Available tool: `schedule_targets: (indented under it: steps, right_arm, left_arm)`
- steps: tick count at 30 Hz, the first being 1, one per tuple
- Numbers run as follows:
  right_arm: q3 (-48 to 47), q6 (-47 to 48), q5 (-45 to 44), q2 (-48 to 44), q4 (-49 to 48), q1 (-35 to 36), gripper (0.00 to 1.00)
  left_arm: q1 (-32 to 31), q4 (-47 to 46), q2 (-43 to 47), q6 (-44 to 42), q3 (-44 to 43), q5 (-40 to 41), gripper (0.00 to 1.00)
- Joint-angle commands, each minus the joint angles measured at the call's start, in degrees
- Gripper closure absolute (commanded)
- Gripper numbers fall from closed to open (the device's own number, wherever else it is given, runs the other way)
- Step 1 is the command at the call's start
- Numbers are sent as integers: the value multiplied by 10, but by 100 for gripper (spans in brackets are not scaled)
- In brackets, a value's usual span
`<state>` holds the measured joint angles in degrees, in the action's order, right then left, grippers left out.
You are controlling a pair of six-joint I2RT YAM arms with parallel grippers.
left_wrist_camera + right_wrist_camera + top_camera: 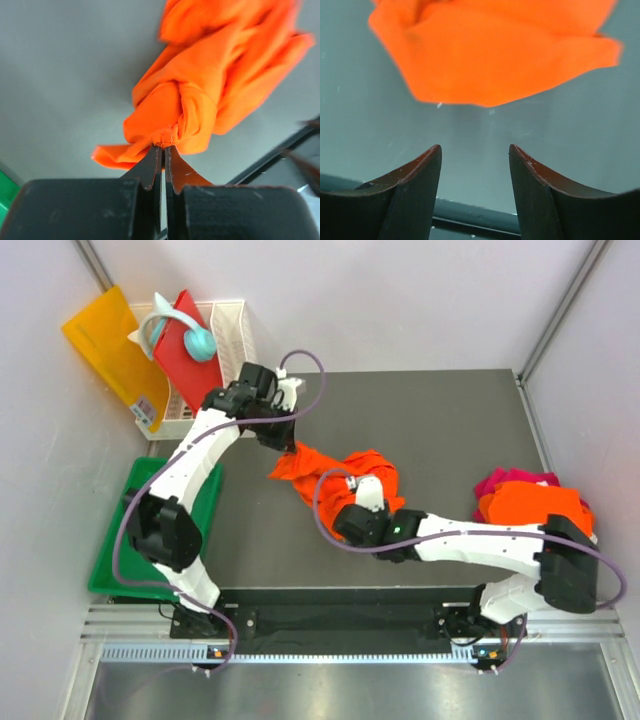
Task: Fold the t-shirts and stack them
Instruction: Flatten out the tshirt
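Two fixtures, a green plastic tray [100, 575] and a white wire rack [236, 326], line the left side of the dark grey table [450, 430], where the left gripper [163, 149] clamps tight on a hem of the crumpled bright orange t-shirt [200, 90] mid-table and the right gripper [475, 152] hangs just short of it, jaws parted, empty.

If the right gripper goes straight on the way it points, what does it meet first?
Probably the crumpled orange t-shirt ahead of the open right gripper, though depth is unclear.
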<state>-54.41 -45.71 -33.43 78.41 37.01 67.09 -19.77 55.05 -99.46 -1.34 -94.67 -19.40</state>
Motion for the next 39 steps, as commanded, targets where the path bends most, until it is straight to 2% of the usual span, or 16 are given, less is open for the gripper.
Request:
schedule_targets:
  steps: [1,8,13,23,31,39]
  right_arm:
    - [-33,-1,40,59,-50,42,43]
    - [-67,-21,63,167,-71,54,45]
    - [-77,-36,85,205,-72,26,47]
    - [-38,-61,79,205,-66,-70,62]
    - [-46,-37,93,212,-58,-180,62]
    - [-146,39,132,273,-54,-272,61]
  left_arm:
    - [-13,13,56,-15,-59,-55,100]
    - [-21,35,78,-23,-80,-82,100]
    - [-25,52,102,-35,-75,-101,100]
    - [-26,77,141,-56,-47,-96,100]
    - [-26,99,147,-67,-26,-108,100]
    - [-36,114,139,-63,-27,-132,100]
